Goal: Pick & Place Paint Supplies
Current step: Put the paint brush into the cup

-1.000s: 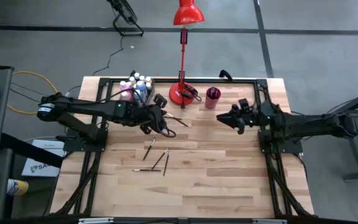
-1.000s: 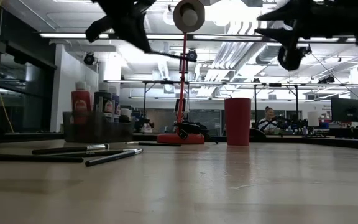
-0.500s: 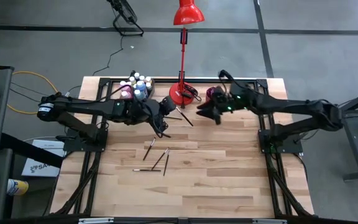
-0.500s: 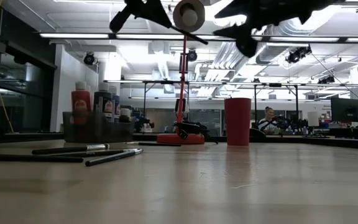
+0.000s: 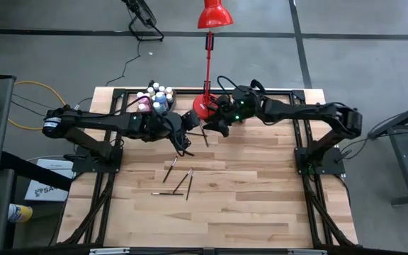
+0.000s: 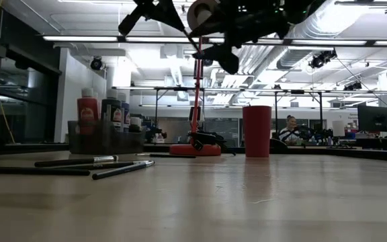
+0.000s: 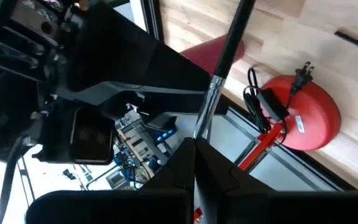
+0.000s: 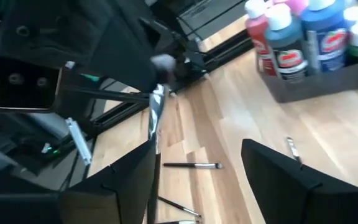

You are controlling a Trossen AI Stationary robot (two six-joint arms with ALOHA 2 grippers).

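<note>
Dark-handled paintbrush (image 7: 219,81) pinched in the closed left gripper (image 5: 188,136) needs the half-open, empty right gripper (image 8: 197,168) centred around its shaft before closing.

Grey floor (image 5: 374,49), bright ceiling striplights (image 6: 86,38).

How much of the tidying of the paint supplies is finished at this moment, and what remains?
Done: the paint bottles stand together in the grey bin at the table's far left.

In hand: the left claw, shut, holds one paintbrush up in the air; the right claw, open, has reached beside it, as if to take it.

Left: five brushes lie loose on the table. The red cup holds nothing visible.
</note>
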